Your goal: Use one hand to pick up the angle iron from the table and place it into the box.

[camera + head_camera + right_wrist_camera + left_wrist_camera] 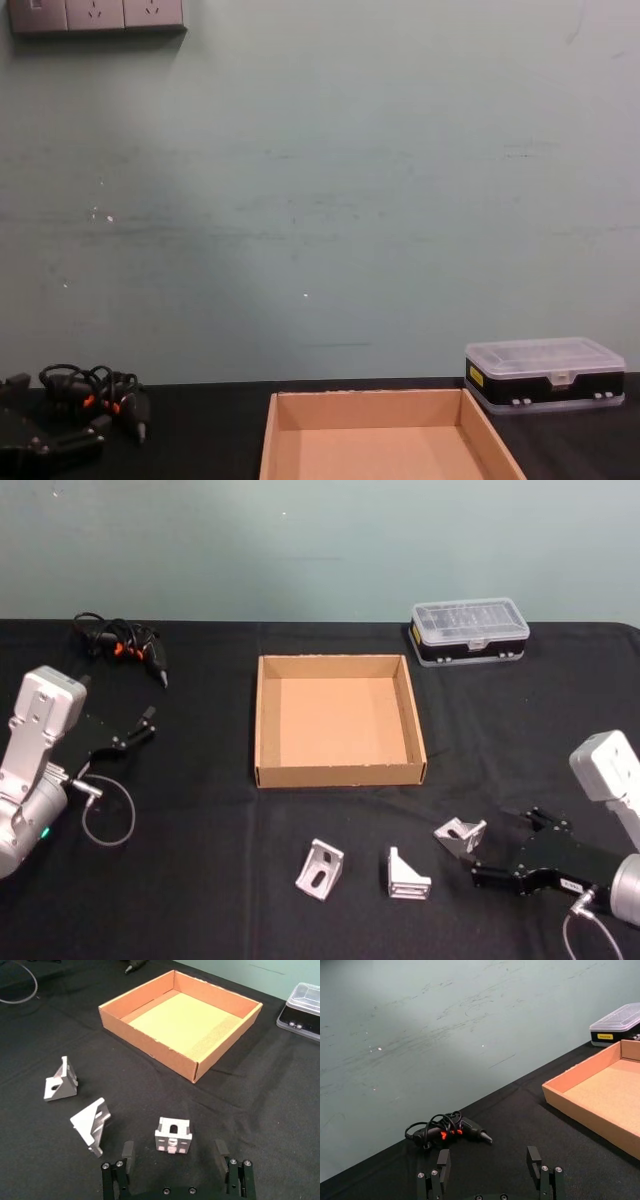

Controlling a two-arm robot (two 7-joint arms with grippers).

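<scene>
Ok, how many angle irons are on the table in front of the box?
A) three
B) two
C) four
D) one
A: three lie on the table before the box: a left angle iron, a middle angle iron, and a right angle iron by the open right gripper; left gripper parked far left.
</scene>
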